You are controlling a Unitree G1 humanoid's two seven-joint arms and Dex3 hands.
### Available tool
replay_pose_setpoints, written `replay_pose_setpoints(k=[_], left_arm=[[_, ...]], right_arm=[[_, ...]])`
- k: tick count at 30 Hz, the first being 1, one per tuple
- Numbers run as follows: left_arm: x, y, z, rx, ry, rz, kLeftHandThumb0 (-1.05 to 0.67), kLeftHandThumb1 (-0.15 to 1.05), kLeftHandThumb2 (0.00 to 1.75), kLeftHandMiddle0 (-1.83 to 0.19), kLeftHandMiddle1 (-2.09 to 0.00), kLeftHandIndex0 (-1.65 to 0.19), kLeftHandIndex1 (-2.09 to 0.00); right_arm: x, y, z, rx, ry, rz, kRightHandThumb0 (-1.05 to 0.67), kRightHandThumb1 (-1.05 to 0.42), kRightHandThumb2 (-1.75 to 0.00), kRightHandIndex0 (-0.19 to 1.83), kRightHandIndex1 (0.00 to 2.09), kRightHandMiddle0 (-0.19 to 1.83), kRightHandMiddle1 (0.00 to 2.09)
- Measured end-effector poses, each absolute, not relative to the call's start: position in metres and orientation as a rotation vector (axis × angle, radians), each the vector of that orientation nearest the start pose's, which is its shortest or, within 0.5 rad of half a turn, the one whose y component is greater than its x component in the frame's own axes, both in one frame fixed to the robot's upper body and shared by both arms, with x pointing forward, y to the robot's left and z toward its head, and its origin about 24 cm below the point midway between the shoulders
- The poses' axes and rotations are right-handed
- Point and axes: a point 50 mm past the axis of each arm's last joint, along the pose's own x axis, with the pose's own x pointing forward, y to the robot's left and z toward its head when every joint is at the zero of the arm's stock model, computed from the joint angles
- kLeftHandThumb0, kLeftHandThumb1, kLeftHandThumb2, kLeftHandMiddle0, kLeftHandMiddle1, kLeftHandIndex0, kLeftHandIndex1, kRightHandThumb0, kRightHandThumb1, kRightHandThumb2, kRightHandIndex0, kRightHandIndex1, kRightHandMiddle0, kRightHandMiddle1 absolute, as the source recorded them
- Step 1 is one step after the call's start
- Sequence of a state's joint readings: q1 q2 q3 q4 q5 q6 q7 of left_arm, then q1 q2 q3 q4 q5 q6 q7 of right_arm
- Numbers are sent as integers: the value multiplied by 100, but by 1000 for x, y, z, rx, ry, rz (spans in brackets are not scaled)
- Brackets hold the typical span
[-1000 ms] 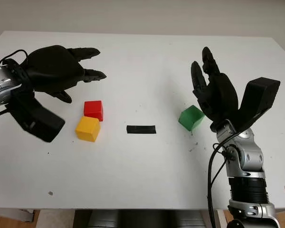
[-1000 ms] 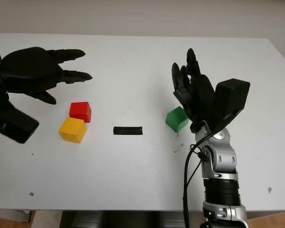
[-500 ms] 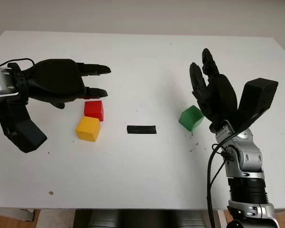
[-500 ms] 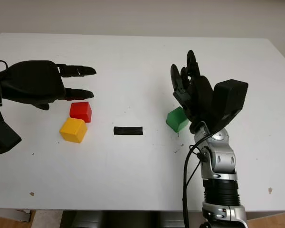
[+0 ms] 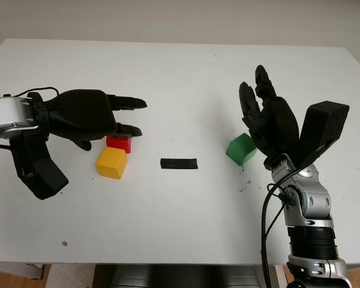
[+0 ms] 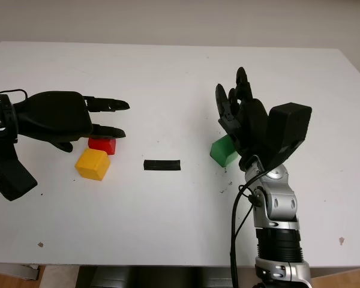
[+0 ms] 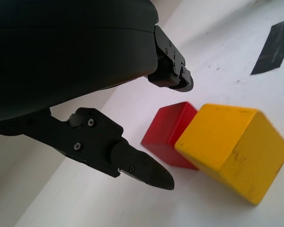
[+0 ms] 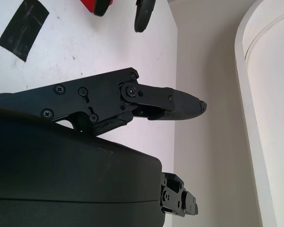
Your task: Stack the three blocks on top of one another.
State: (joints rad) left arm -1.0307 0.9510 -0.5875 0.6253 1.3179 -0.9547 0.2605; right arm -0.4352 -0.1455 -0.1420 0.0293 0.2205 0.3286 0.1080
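Nearest the robot, the small yellow wooden cube [image 5: 111,162] sits on the white table [image 5: 180,216], touching or just beside the small red wooden cube [image 5: 119,143] behind it. No block is stacked yet.

Change over the last second: the left hand [image 5: 87,114] has dropped from up and to the left of the pair to directly over the red cube, now covering its top edge in the head views. Fingers [image 7: 137,168] extended to the right, empty, nothing pinched; the wrist view shows them above and beside the red cube, not closed on it. Reading: approach for a grasp on red, probably to lift it onto yellow.

Obstruction: yellow crowds red's near face, so a finger has little room on that side.

Centre: a short strip of black tape [image 5: 179,163], flat on the table, well clear of the blocks.

Right side: the small green wooden cube [image 5: 240,149] stands apart from the pair. The right hand [image 5: 270,123] hovers just beside it, open, fingers pointing level, away from the robot, holding nothing, barely shifted.
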Motion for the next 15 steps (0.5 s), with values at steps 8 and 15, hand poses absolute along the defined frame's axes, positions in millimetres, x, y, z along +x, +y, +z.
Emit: replay_pose_setpoints(k=[8,15], left_arm=[[348,197,182,2147,-976,-830,-39,86,7,-10,-9,-53,-16],[352,195,180,2149,-1064,-819,-41,91,6,-19,-6,-30,-83]], right_arm=[[325,-170,132,96,-89,119,-56,-105,-48,-19,0,-19,0],[323,-172,131,101,-85,132,-55,-105,-51,-19,0,-19,0]])
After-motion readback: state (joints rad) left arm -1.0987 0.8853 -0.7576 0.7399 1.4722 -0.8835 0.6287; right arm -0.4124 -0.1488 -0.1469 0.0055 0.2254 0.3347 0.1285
